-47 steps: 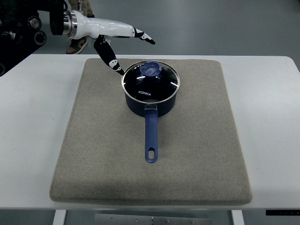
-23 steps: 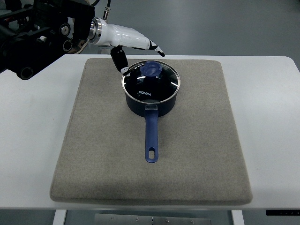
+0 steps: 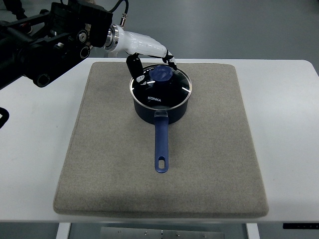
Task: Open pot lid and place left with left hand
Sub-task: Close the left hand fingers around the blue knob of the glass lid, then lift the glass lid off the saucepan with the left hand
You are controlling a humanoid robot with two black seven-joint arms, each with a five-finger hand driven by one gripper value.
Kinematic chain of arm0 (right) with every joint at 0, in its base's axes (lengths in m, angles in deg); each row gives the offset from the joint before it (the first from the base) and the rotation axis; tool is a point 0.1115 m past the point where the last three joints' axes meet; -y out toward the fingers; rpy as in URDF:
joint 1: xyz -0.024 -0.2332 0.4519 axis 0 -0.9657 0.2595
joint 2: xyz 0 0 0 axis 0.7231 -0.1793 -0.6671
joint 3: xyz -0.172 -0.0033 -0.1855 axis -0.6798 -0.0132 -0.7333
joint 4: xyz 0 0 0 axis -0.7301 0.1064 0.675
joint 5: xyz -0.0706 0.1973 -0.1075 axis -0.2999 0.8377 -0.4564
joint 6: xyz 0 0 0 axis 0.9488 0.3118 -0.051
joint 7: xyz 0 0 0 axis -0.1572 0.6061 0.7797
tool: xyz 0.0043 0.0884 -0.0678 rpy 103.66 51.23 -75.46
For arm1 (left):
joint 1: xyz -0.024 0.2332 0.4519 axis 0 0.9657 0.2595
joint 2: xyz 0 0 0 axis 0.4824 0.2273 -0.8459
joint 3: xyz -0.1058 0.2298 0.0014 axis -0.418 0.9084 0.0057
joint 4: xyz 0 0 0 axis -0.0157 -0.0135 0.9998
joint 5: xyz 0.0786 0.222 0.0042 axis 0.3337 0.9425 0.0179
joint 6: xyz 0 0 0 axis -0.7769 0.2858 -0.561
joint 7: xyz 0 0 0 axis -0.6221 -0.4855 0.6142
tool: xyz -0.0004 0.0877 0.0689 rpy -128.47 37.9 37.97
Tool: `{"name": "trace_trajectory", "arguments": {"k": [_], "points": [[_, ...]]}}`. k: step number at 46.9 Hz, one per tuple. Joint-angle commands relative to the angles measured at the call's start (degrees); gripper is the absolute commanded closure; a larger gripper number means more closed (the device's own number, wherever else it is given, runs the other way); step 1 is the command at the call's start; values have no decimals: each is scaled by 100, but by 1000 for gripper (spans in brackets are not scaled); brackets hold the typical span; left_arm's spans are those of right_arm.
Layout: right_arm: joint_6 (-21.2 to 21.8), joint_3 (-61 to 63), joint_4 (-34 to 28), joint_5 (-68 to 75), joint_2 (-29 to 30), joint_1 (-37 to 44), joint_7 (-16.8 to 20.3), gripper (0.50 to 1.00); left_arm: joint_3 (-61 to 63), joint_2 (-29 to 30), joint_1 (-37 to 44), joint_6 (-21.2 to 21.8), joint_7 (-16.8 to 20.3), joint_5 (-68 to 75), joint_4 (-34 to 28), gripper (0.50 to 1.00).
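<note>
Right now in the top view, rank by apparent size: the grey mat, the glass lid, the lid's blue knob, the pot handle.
1. grey mat
2. glass lid
3. pot handle
4. blue knob

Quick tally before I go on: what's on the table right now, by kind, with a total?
Pot: 1
Lid, on the pot: 1
Mat: 1
Total: 3
The left hand hovers over the lid's knob, fingers spread, not on the table.

White table (image 3: 30, 149) (grey floor (image 3: 239, 25) behind).
</note>
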Motion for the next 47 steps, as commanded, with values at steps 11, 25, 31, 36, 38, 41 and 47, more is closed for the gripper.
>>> {"name": "trace_trajectory", "arguments": {"k": [11, 25, 31, 36, 38, 41, 47], "points": [[0, 2, 0, 0, 0, 0, -1, 583, 0, -13, -7, 9, -115, 62, -37, 649], [0, 2, 0, 0, 0, 0, -1, 583, 0, -13, -7, 18, -115, 71, -37, 714], [0, 2, 0, 0, 0, 0, -1, 583, 0, -13, -7, 18, -115, 71, -37, 774], [0, 2, 0, 0, 0, 0, -1, 583, 0, -13, -7, 18, -115, 71, -37, 797], [0, 2, 0, 0, 0, 0, -1, 583, 0, -13, -7, 18, -115, 71, -37, 802], [-9, -7, 0, 0, 0, 0, -1, 583, 0, -4, -7, 18, -115, 80, -37, 832], [0, 2, 0, 0, 0, 0, -1, 583, 0, -5, -7, 35, -115, 71, -46, 832]]}}
